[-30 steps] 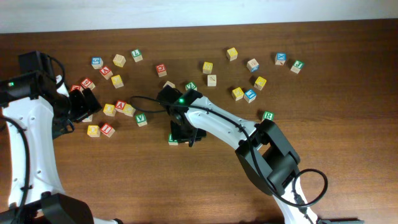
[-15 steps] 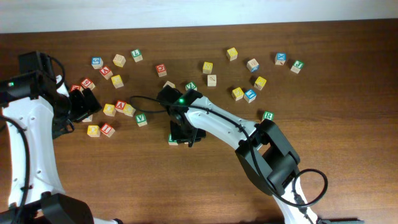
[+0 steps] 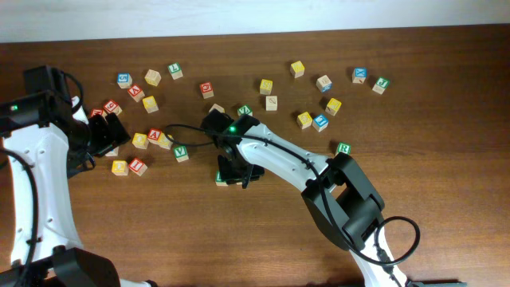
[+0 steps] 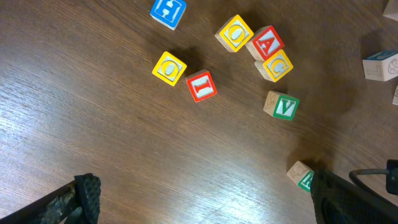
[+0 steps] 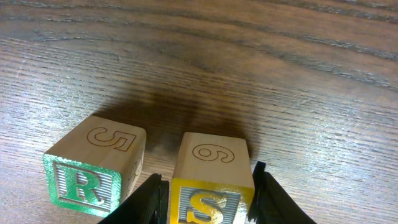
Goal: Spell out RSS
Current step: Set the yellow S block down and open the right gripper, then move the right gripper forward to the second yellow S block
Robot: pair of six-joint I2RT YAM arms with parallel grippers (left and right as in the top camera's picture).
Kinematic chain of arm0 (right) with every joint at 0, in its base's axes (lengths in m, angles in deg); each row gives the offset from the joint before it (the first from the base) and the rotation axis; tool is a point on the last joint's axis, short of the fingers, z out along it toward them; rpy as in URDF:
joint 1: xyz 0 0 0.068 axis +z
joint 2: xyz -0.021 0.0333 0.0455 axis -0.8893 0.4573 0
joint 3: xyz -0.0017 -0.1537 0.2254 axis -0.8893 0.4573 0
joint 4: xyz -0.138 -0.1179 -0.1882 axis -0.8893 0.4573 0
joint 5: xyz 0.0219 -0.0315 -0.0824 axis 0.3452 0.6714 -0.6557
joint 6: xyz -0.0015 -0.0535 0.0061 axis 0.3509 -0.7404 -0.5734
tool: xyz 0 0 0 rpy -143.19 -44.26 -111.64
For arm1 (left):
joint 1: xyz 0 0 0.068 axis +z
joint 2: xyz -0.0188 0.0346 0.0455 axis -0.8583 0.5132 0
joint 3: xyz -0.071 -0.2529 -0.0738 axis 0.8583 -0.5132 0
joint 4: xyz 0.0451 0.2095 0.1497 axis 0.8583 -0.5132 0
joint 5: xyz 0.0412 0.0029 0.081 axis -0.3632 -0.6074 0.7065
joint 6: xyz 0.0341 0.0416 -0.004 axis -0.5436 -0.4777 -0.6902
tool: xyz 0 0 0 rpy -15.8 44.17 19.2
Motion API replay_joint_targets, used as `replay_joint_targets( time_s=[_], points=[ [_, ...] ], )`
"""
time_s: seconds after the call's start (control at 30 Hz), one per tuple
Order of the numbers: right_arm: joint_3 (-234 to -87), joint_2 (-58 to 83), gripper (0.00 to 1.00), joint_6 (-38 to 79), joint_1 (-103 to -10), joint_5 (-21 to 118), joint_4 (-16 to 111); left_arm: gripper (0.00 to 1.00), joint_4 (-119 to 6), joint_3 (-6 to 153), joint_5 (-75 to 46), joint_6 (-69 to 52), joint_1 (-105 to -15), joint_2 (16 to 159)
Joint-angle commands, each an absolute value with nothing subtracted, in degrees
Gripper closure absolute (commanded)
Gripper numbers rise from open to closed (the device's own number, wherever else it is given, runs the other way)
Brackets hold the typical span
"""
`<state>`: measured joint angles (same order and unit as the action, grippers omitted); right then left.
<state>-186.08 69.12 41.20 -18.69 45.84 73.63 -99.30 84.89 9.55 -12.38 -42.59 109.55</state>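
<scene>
At bottom centre of the right wrist view the right gripper (image 5: 208, 198) has let go of the yellow S cube (image 5: 211, 163), green R cube (image 5: 93, 168) just beside it at lower left, while the left gripper (image 4: 205, 202) hangs spread wide over the table (image 4: 124, 143).

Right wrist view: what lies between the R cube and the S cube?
In the right wrist view, a narrow strip of bare table separates R cube from S cube; lower down, one finger of the right gripper fills that gap.
</scene>
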Motion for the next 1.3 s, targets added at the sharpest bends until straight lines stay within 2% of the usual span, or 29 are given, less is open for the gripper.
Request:
replay_joint_targets(
  time_s=[0.0, 0.47, 0.67, 0.7, 0.83, 1.0, 1.27],
  points=[
    [-186.8, 69.2, 0.64, 41.3, -18.2, 44.9, 73.7, 0.01, -99.2, 85.0, 9.1, -12.8, -42.5, 109.6],
    [-199.4, 69.2, 0.64, 41.0, -19.0, 41.1, 83.5, 0.01, -99.2, 85.0, 9.1, -12.8, -42.5, 109.6],
    [-210.6, 69.2, 0.63, 32.5, -26.0, 39.9, 86.7, 0.01, -99.2, 85.0, 9.1, -12.8, -42.5, 109.6],
    [-212.1, 69.2, 0.59, 31.0, -27.8, 39.9, 86.5, 0.01, -99.2, 85.0, 9.1, -12.8, -42.5, 109.6],
    [-214.5, 69.2, 0.47, 29.5, -35.1, 40.0, 80.7, 0.01, -99.2, 85.0, 9.1, -12.8, -42.5, 109.6],
    [-214.3, 70.1, 0.44, 29.5, -39.3, 40.1, 72.9, 0.01, -99.2, 85.0, 9.1, -12.8, -42.5, 109.6],
    [-214.3, 75.7, 0.41, 29.7, -38.8, 39.7, 61.0, 0.01, -99.2, 85.0, 9.1, -12.8, -42.5, 109.6]
  ],
)
